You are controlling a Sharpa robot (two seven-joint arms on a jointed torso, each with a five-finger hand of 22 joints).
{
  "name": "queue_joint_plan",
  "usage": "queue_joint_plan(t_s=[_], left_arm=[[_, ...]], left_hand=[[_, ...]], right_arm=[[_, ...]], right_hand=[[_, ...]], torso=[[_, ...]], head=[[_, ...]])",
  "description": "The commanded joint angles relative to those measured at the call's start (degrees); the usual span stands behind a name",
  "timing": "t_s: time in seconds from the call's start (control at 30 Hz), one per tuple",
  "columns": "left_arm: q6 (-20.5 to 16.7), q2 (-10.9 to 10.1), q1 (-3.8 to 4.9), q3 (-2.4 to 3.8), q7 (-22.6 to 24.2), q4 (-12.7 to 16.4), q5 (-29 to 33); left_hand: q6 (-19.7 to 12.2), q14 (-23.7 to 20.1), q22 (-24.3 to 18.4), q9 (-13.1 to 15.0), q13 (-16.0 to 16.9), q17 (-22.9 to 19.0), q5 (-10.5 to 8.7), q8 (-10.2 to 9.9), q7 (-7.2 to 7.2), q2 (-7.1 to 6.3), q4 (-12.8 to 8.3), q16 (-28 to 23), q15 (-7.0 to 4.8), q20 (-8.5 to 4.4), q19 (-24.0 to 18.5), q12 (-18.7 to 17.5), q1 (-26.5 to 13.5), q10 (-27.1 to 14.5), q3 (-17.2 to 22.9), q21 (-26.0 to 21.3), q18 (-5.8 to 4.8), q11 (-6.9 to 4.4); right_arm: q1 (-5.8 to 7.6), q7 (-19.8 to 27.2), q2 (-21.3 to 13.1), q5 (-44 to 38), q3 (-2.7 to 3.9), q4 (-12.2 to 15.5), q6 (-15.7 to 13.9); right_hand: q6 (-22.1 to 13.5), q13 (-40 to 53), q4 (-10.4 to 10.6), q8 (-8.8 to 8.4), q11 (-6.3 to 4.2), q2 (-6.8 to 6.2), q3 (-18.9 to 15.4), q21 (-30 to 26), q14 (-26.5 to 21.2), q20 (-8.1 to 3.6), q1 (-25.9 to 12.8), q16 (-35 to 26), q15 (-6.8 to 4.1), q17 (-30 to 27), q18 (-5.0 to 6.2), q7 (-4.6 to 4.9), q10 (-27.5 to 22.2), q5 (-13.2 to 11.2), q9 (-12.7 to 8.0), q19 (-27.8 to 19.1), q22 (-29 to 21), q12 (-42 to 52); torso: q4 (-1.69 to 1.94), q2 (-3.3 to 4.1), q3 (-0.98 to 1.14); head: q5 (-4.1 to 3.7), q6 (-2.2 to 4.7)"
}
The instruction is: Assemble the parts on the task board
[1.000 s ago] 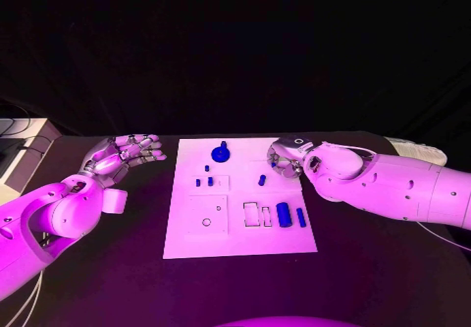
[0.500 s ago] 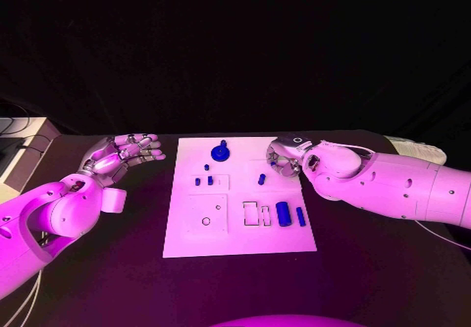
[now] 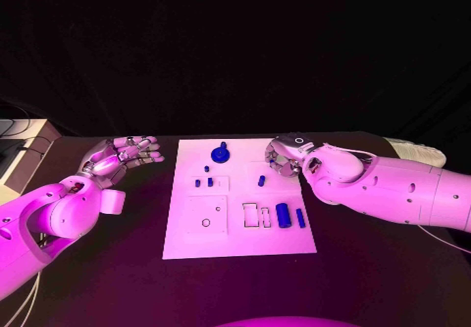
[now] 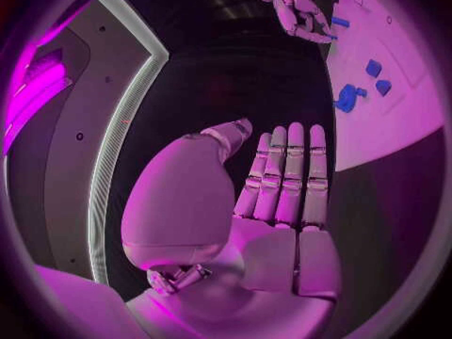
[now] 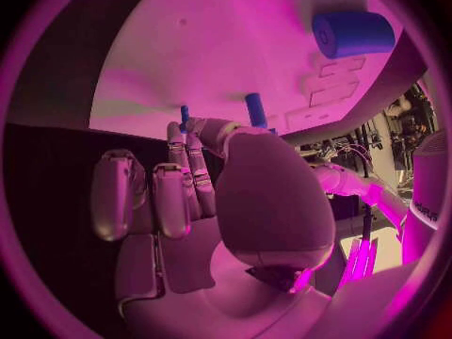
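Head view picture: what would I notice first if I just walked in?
Probably the white task board in the middle of the black table, dotted with small blue parts such as the round knobbed piece at its far end. Next, the two big arms: the left hand hovers open beside the board, and the right hand hangs over its far right corner.

I looked over my arms, my hands, the task board (image 3: 240, 238) and its blue parts (image 3: 282, 214) and found no lettering, number, brand or sign that I could read.
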Motion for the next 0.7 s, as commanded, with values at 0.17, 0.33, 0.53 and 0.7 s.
queue_joint_plan(t_s=[0.17, 0.33, 0.53, 0.7], left_arm=[[0.34, 0.32, -0.03, 0.06, 0.29, -0.87, -0.09], [0.29, 0.51, -0.04, 0.06, 0.27, -1.25, -0.04], [0.31, 0.88, -0.05, 0.06, 0.21, -1.41, 0.03], [0.37, 1.37, -0.07, 0.05, 0.12, -1.21, 0.08]], left_hand=[[-0.19, 0.47, -0.21, -0.08, 0.07, 0.17, 0.03, 0.10, 0.09, -0.19, 0.24, -0.46, 0.00, 0.10, 0.55, -0.30, 0.22, -0.19, -0.11, -0.28, 0.75, 0.42], [-0.22, 0.50, -0.28, -0.09, 0.08, 0.22, 0.03, 0.08, 0.10, -0.24, 0.26, -0.55, 0.01, 0.10, 0.60, -0.32, 0.21, -0.21, -0.17, -0.36, 0.75, 0.43], [-0.22, 0.50, -0.28, -0.09, 0.08, 0.22, 0.03, 0.08, 0.10, -0.24, 0.26, -0.55, 0.01, 0.10, 0.60, -0.32, 0.21, -0.21, -0.17, -0.36, 0.75, 0.43], [-0.24, 0.52, -0.37, -0.11, 0.08, 0.28, 0.04, 0.07, 0.10, -0.29, 0.26, -0.65, 0.01, 0.10, 0.66, -0.34, 0.23, -0.23, -0.22, -0.46, 0.75, 0.43]], right_arm=[[0.94, 0.09, -1.38, 0.37, 0.43, 2.56, -6.20], [1.50, 0.24, -2.52, 1.61, 0.64, 4.82, -6.70], [1.74, 0.76, -3.22, 3.62, 0.74, 8.91, -6.55], [1.51, 1.18, -2.62, 4.30, 0.66, 12.22, -5.81]], right_hand=[[0.25, 0.06, 0.00, 0.39, -1.16, 0.37, 0.27, 0.36, 2.38, -0.31, -0.13, -0.17, -0.39, 0.06, 0.42, 0.02, 1.46, -0.30, 0.07, 1.28, 5.28, 0.11], [0.28, 0.05, -0.03, 0.42, -1.17, 0.36, 0.30, 0.47, 2.38, -0.31, -0.15, -0.16, -0.40, 0.09, 0.40, 0.00, 1.51, -0.33, 0.09, 1.31, 5.34, 0.10], [0.30, 0.03, -0.08, 0.46, -1.19, 0.36, 0.36, 0.64, 2.39, -0.33, -0.16, -0.14, -0.41, 0.13, 0.36, -0.02, 1.58, -0.34, 0.14, 1.36, 5.44, 0.08], [0.30, 0.01, -0.12, 0.47, -1.20, 0.36, 0.40, 0.57, 2.40, -0.34, -0.16, -0.12, -0.42, 0.16, 0.38, -0.02, 1.60, -0.32, 0.16, 1.34, 5.41, 0.06]], torso=[[-0.06, -0.05, -0.04], [-0.08, -0.05, -0.02], [-0.05, -0.08, -0.07], [0.07, -0.11, -0.11]], head=[[-0.16, 0.28], [-0.04, 0.44], [0.36, 0.42], [1.33, 0.42]])
